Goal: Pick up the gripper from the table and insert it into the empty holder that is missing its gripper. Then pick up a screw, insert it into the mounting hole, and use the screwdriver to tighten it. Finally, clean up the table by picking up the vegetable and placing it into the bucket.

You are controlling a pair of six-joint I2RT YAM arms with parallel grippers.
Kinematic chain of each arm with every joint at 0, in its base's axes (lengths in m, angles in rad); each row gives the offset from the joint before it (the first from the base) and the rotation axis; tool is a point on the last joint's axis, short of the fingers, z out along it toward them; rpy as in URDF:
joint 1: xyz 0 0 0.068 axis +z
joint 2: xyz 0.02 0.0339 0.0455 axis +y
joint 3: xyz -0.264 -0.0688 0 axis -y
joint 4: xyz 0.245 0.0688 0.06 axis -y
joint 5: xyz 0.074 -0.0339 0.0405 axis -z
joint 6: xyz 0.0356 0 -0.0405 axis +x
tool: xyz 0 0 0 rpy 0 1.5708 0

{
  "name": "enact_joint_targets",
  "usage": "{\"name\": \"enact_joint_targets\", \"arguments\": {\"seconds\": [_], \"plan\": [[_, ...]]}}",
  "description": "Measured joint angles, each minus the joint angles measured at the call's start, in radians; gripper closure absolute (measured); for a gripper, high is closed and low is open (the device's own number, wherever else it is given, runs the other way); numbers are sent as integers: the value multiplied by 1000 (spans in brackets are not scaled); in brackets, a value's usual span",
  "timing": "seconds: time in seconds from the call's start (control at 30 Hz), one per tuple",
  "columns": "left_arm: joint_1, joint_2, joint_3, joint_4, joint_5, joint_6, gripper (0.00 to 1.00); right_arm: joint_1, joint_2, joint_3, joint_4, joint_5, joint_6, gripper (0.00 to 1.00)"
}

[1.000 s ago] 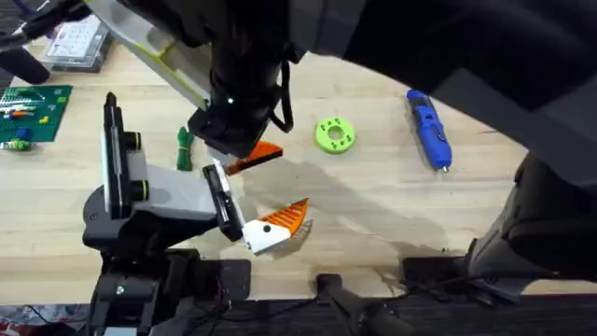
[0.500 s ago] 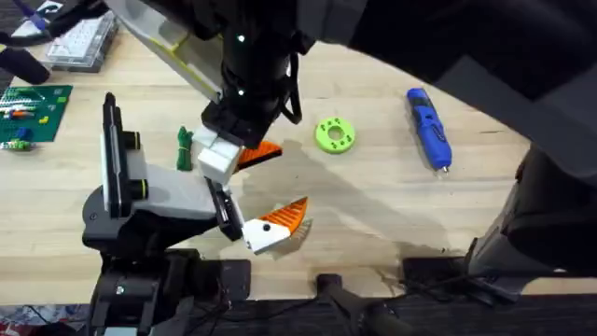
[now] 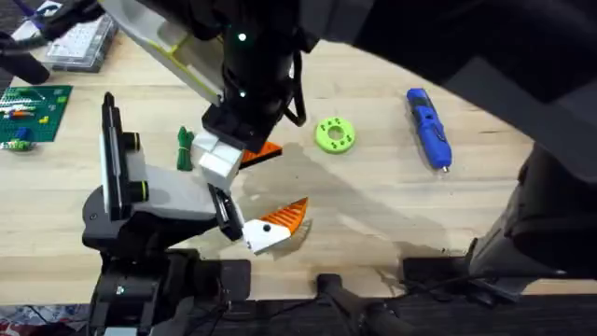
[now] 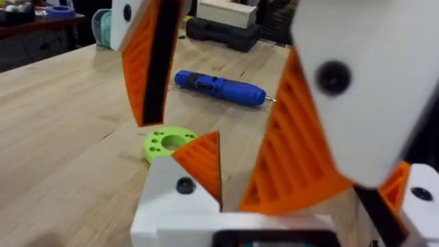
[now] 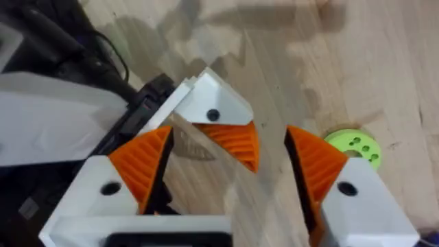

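The grey-white holder (image 3: 159, 201) lies at the near left, with one orange-and-white finger (image 3: 275, 229) fixed on its black end plate. The loose gripper (image 3: 219, 161) (image 4: 185, 185) (image 5: 219, 123) sits at the plate's other end, white base against it. My right gripper (image 3: 238, 140) (image 5: 230, 137) hangs over it, open, with gaps showing beside its pads (image 5: 140, 161). My left gripper (image 4: 247, 158) is open. The dark-green vegetable (image 3: 184, 147) lies beside the holder. The blue screwdriver (image 3: 429, 126) (image 4: 219, 86) lies at the far right. Bucket and screw are out of view.
A lime-green ring disc (image 3: 335, 134) (image 4: 168, 143) (image 5: 353, 144) lies between the holder and the screwdriver. A clear compartment box (image 3: 79, 42) and a green board (image 3: 33, 112) are at the far left. Bare wood stretches across the near right.
The right gripper opened over the holder. This brought its own white finger into view beside the end plate. The holder and other things stayed put.
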Motion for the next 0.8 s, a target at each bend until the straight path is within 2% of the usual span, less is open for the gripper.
{"name": "enact_joint_targets", "arguments": {"seconds": [0.17,0.47,0.6,0.8], "plan": [[0,0,0,0,0,3,14,-22,-42,0,-5,-23,0,5],[0,0,0,0,0,4,14,-159,-162,1,-42,-30,16,5],[0,0,0,0,0,4,15,-204,-212,-63,-17,-32,20,4],[0,0,0,0,0,5,15,-233,-269,-239,91,-32,28,4]]}}
